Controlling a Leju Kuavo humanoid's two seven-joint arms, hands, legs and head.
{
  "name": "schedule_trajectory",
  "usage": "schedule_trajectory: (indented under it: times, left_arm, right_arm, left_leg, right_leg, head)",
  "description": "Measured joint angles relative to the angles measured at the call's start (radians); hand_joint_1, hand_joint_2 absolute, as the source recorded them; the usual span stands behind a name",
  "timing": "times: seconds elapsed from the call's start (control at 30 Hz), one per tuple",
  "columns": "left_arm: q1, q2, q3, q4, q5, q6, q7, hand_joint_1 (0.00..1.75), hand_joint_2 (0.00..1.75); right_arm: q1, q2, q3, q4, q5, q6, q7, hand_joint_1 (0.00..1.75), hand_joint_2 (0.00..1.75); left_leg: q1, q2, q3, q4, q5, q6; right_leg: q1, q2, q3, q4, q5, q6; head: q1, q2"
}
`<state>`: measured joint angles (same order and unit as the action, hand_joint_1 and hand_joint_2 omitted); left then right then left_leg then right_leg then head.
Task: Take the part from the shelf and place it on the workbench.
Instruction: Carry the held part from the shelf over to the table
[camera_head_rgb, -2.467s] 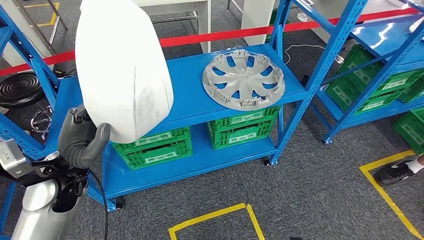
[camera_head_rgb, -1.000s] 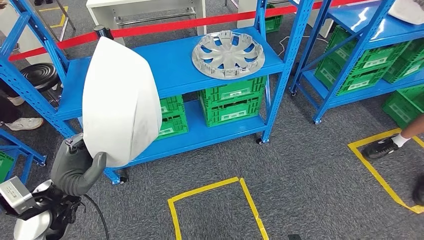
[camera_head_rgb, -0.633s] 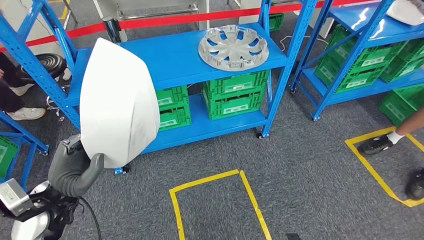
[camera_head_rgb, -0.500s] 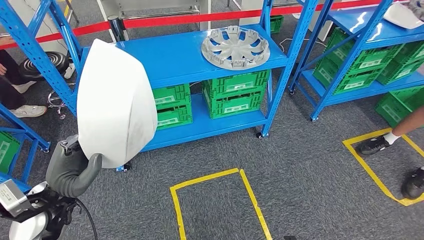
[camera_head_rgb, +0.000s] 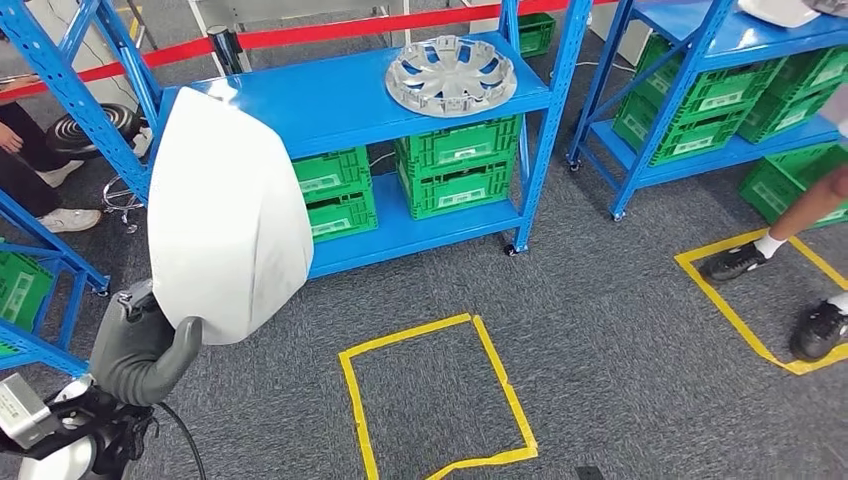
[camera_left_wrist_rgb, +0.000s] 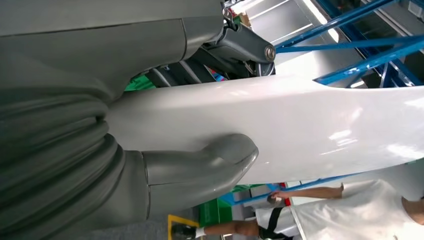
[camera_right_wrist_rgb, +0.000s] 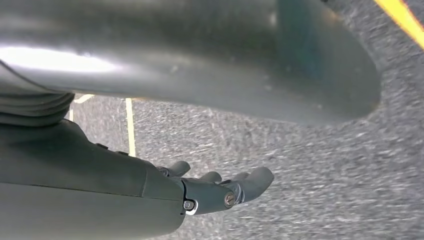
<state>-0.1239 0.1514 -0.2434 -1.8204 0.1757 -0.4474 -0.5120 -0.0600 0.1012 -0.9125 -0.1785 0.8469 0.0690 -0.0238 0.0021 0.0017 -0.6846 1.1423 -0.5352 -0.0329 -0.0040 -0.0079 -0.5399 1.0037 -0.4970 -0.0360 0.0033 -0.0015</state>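
White part (camera_head_rgb: 228, 210) is gripped by the left hand (camera_head_rgb: 140, 345), thumb pressed on it — shelf (camera_head_rgb: 330, 95) recedes as the view shifts; right hand (camera_right_wrist_rgb: 210, 187) hangs, fingers loosely apart, holding nothing.

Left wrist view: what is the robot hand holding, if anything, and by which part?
The left robot hand grips the large white panel by its lower edge, thumb across one face. The right robot hand holds nothing.
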Motion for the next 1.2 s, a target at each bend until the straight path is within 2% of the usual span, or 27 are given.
schedule_trajectory:
  times: [0.03, 0.07, 0.1, 0.13, 0.17, 0.2, 0.27, 0.33, 0.4, 0.43, 0.47, 0.53, 0.57, 0.6, 0.63, 0.67, 0.7, 0.77, 0.83, 0.9, 0.93, 0.97, 1.03, 1.07, 1.1, 1.13, 1.2]
  left_arm:
    - [0.001, 0.000, 0.001, 0.000, 0.000, 0.000, 0.000, 1.75, 1.75]
    - [0.003, 0.000, 0.002, 0.000, 0.000, 0.000, 0.000, 1.75, 1.75]
    - [0.004, 0.000, 0.003, 0.000, 0.000, 0.000, 0.000, 1.75, 1.75]
    - [0.005, 0.000, 0.003, 0.000, 0.000, 0.000, 0.000, 1.75, 1.75]
    - [0.006, 0.000, 0.003, -0.001, -0.001, 0.000, 0.000, 1.75, 1.75]
    - [0.005, 0.000, 0.003, -0.002, -0.001, 0.000, 0.000, 1.75, 1.75]
    - [0.005, 0.000, 0.003, -0.006, -0.002, 0.000, 0.000, 1.75, 1.75]
    - [0.006, 0.000, 0.004, -0.009, -0.003, 0.001, -0.001, 1.75, 1.75]
    - [0.009, 0.000, 0.004, -0.011, -0.004, 0.002, -0.002, 1.75, 1.75]
    - [0.010, 0.000, 0.005, -0.011, -0.005, 0.003, -0.002, 1.75, 1.75]
    - [0.013, 0.000, 0.005, -0.012, -0.007, 0.004, -0.002, 1.75, 1.75]
    - [0.017, 0.001, 0.005, -0.013, -0.008, 0.006, -0.003, 1.75, 1.75]
    - [0.019, 0.001, 0.005, -0.013, -0.009, 0.007, -0.003, 1.75, 1.75]
    - [0.021, 0.001, 0.005, -0.013, -0.009, 0.007, -0.003, 1.75, 1.75]
    - [0.023, 0.001, 0.005, -0.013, -0.009, 0.007, -0.002, 1.75, 1.75]
    - [0.024, 0.001, 0.005, -0.013, -0.009, 0.007, -0.002, 1.75, 1.75]
    - [0.025, 0.001, 0.005, -0.014, -0.009, 0.007, -0.002, 1.75, 1.75]
    - [0.026, 0.001, 0.007, -0.018, -0.009, 0.008, -0.003, 1.75, 1.75]
    - [0.026, 0.000, 0.009, -0.021, -0.010, 0.009, -0.003, 1.75, 1.75]
    - [0.028, 0.000, 0.011, -0.022, -0.010, 0.009, -0.002, 1.75, 1.75]
    - [0.029, 0.000, 0.011, -0.022, -0.011, 0.009, -0.001, 1.75, 1.75]
    - [0.030, 0.000, 0.012, -0.023, -0.011, 0.009, -0.001, 1.75, 1.75]
    - [0.032, 0.000, 0.013, -0.024, -0.011, 0.009, 0.000, 1.75, 1.75]
    - [0.032, 0.000, 0.013, -0.024, -0.011, 0.009, 0.000, 1.75, 1.75]
    - [0.033, 0.000, 0.013, -0.024, -0.011, 0.009, 0.001, 1.75, 1.75]
    - [0.034, 0.000, 0.013, -0.024, -0.011, 0.009, 0.001, 1.75, 1.75]
    - [0.033, -0.001, 0.013, -0.024, -0.011, 0.009, 0.003, 1.75, 1.75]
  right_arm:
    - [0.001, 0.000, 0.000, 0.000, 0.000, 0.000, 0.000, 0.00, 0.00]
    - [0.001, 0.000, 0.000, 0.000, 0.000, 0.000, -0.001, 0.00, 0.00]
    - [0.002, 0.000, 0.000, 0.000, 0.000, 0.000, -0.001, 0.00, 0.00]
    - [0.002, 0.000, 0.000, 0.000, 0.000, 0.000, -0.001, 0.00, 0.00]
    - [0.002, 0.000, 0.000, 0.000, 0.000, 0.000, -0.002, 0.00, 0.00]
    - [0.002, 0.000, 0.000, 0.000, 0.000, 0.000, -0.002, 0.00, 0.00]
    - [0.002, 0.000, 0.000, 0.000, 0.000, 0.000, -0.003, 0.00, 0.00]
    - [0.002, 0.000, 0.000, 0.000, 0.001, 0.000, -0.003, 0.00, 0.00]
    - [0.004, 0.000, 0.000, 0.000, 0.002, 0.000, -0.003, 0.00, 0.00]
    - [0.006, 0.000, 0.000, 0.000, 0.002, 0.000, -0.003, 0.00, 0.00]
    - [0.007, 0.001, 0.000, 0.000, 0.002, 0.001, -0.003, 0.00, 0.00]
    - [0.007, 0.001, 0.000, 0.000, 0.003, 0.002, -0.004, 0.00, 0.00]
    - [0.006, 0.001, 0.000, 0.000, 0.003, 0.002, -0.004, 0.00, 0.00]
    - [0.006, 0.001, 0.000, 0.000, 0.003, 0.002, -0.004, 0.00, 0.00]
    - [0.006, 0.001, 0.000, 0.000, 0.003, 0.001, -0.004, 0.00, 0.00]
    - [0.006, 0.001, 0.000, 0.000, 0.003, 0.001, -0.004, 0.00, 0.00]
    - [0.005, 0.001, 0.000, 0.000, 0.004, 0.001, -0.004, 0.00, 0.00]
    - [0.004, 0.001, 0.000, 0.000, 0.005, 0.001, -0.004, 0.00, 0.00]
    - [0.003, 0.001, 0.000, 0.000, 0.005, 0.001, -0.005, 0.00, 0.00]
    - [0.004, 0.002, 0.000, 0.000, 0.006, 0.001, -0.004, 0.00, 0.00]
    - [0.004, 0.002, 0.000, 0.001, 0.007, 0.001, -0.003, 0.00, 0.00]
    - [0.004, 0.002, 0.000, 0.001, 0.008, 0.001, -0.003, 0.00, 0.00]
    - [0.004, 0.002, 0.000, 0.001, 0.009, 0.002, -0.003, 0.00, 0.00]
    - [0.004, 0.002, 0.000, 0.001, 0.010, 0.003, -0.003, 0.00, 0.00]
    - [0.004, 0.002, 0.000, 0.001, 0.011, 0.004, -0.003, 0.00, 0.00]
    - [0.004, 0.002, 0.000, 0.001, 0.012, 0.005, -0.003, 0.00, 0.00]
    - [0.004, 0.002, 0.000, 0.001, 0.012, 0.009, -0.003, 0.00, 0.00]
  left_leg:
    - [0.003, 0.000, -0.010, 0.061, -0.043, -0.005]
    - [0.005, 0.000, -0.014, 0.114, -0.061, -0.008]
    - [0.007, 0.000, -0.007, 0.146, -0.055, -0.011]
    - [0.008, 0.000, 0.014, 0.145, -0.029, -0.013]
    - [0.009, 0.000, 0.052, 0.111, 0.001, -0.014]
    - [0.010, 0.000, 0.102, 0.047, 0.013, -0.013]
    - [0.005, -0.003, 0.196, -0.092, -0.005, -0.005]
    - [-0.002, -0.004, 0.224, -0.151, -0.023, 0.010]
    - [-0.002, 0.000, 0.209, -0.154, -0.007, 0.029]
    - [0.000, 0.002, 0.199, -0.156, 0.005, 0.038]
    - [0.002, 0.005, 0.187, -0.157, 0.018, 0.046]
    - [0.001, 0.007, 0.158, -0.154, 0.043, 0.054]
    - [0.001, 0.007, 0.140, -0.150, 0.056, 0.054]
    - [0.001, 0.007, 0.122, -0.145, 0.068, 0.052]
    - [0.001, 0.007, 0.101, -0.139, 0.078, 0.050]
    - [0.002, 0.007, 0.081, -0.132, 0.088, 0.046]
    - [0.002, 0.007, 0.064, -0.123, 0.096, 0.042]
    - [0.001, 0.008, 0.037, -0.108, 0.109, 0.030]
    - [-0.002, 0.009, 0.027, -0.103, 0.125, 0.018]
    - [0.000, 0.008, 0.022, -0.105, 0.134, 0.007]
    - [0.001, 0.007, 0.016, -0.093, 0.116, 0.001]
    - [0.003, 0.005, 0.007, -0.066, 0.082, -0.004]
    - [0.004, 0.003, -0.020, 0.042, -0.016, -0.012]
    - [0.004, 0.003, -0.029, 0.102, -0.049, -0.013]
    - [0.004, 0.003, -0.031, 0.146, -0.063, -0.013]
    - [0.003, 0.003, -0.017, 0.159, -0.054, -0.009]
    - [-0.005, 0.001, 0.059, 0.083, -0.005, 0.011]
  right_leg:
    - [0.000, -0.001, -0.016, 0.001, 0.013, -0.001]
    - [-0.001, -0.001, -0.032, 0.002, 0.027, 0.000]
    - [-0.001, -0.002, -0.050, 0.004, 0.040, 0.002]
    - [-0.002, -0.003, -0.067, 0.007, 0.052, 0.005]
    - [-0.004, -0.003, -0.085, 0.010, 0.064, 0.008]
    - [-0.005, -0.004, -0.099, 0.013, 0.074, 0.013]
    - [-0.006, -0.004, -0.118, 0.018, 0.094, 0.024]
    - [-0.007, -0.003, -0.123, 0.014, 0.115, 0.037]
    - [-0.009, -0.001, -0.128, 0.012, 0.121, 0.049]
    - [-0.010, 0.002, -0.135, 0.026, 0.101, 0.053]
    - [-0.011, 0.004, -0.147, 0.060, 0.057, 0.056]
    - [-0.012, 0.005, -0.174, 0.180, -0.054, 0.061]
    - [-0.012, 0.005, -0.182, 0.243, -0.087, 0.063]
    - [-0.013, 0.006, -0.180, 0.286, -0.091, 0.064]
    - [-0.013, 0.006, -0.164, 0.298, -0.073, 0.065]
    - [-0.014, 0.005, -0.131, 0.274, -0.044, 0.065]
    - [-0.016, 0.005, -0.084, 0.220, -0.025, 0.067]
    - [-0.014, 0.008, 0.008, 0.088, -0.038, 0.062]
    - [-0.010, 0.011, 0.040, 0.024, -0.065, 0.049]
    - [-0.010, 0.009, 0.029, 0.020, -0.055, 0.033]
    - [-0.010, 0.006, 0.021, 0.019, -0.046, 0.024]
    - [-0.011, 0.004, 0.012, 0.018, -0.036, 0.016]
    - [-0.009, 0.002, -0.010, 0.019, -0.016, 0.006]
    - [-0.007, 0.001, -0.023, 0.020, -0.006, 0.004]
    - [-0.004, 0.000, -0.036, 0.021, 0.004, 0.003]
    - [0.000, 0.000, -0.050, 0.022, 0.013, 0.002]
    - [0.007, 0.000, -0.073, 0.024, 0.031, 0.001]
  head:
    - [-0.001, 0.000]
    - [-0.001, 0.000]
    - [-0.001, 0.000]
    - [-0.001, 0.000]
    - [-0.001, 0.000]
    - [-0.001, 0.000]
    - [0.000, 0.000]
    - [-0.001, 0.000]
    - [-0.002, 0.000]
    - [-0.002, 0.000]
    - [-0.001, 0.000]
    - [-0.001, 0.000]
    - [-0.001, 0.000]
    - [-0.001, 0.000]
    - [-0.001, 0.000]
    - [-0.001, 0.000]
    - [-0.001, 0.000]
    - [-0.001, 0.000]
    - [-0.001, 0.000]
    - [-0.001, 0.000]
    - [-0.002, 0.000]
    - [-0.003, 0.000]
    - [-0.004, 0.000]
    - [-0.005, 0.000]
    - [-0.005, 0.000]
    - [-0.005, 0.000]
    - [-0.004, 0.000]
